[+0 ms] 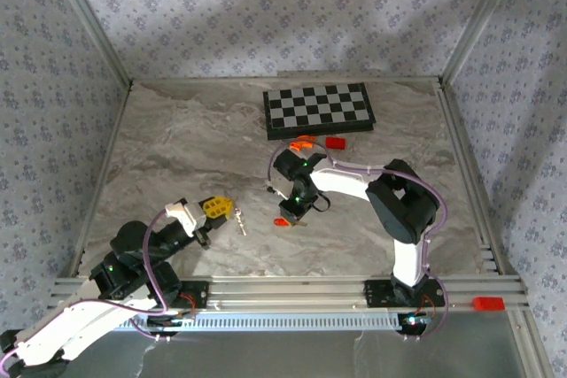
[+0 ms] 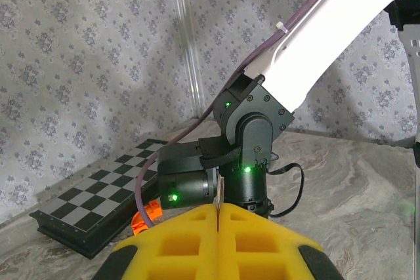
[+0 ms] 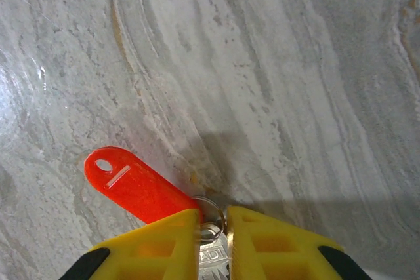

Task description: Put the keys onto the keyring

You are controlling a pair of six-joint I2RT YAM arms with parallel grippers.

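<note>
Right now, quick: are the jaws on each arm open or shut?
Left gripper: jaws shut, pinching a thin metal piece.
Right gripper: jaws slightly open around the red-tagged key, still closing.

Left arm (image 1: 133, 258): yours is bent low by its base and reaches forward and to the right.
Left gripper (image 1: 215, 208): the yellow fingers are pressed together on a thin silver piece (image 2: 219, 196) (just a sliver pokes out).
Right arm (image 1: 403, 210): yours is folded at the elbow, with the white forearm stretched left.
Right gripper (image 3: 212, 221): it points down, and the fingers are closing around the keys (image 3: 141, 188) by their little ring.
</note>
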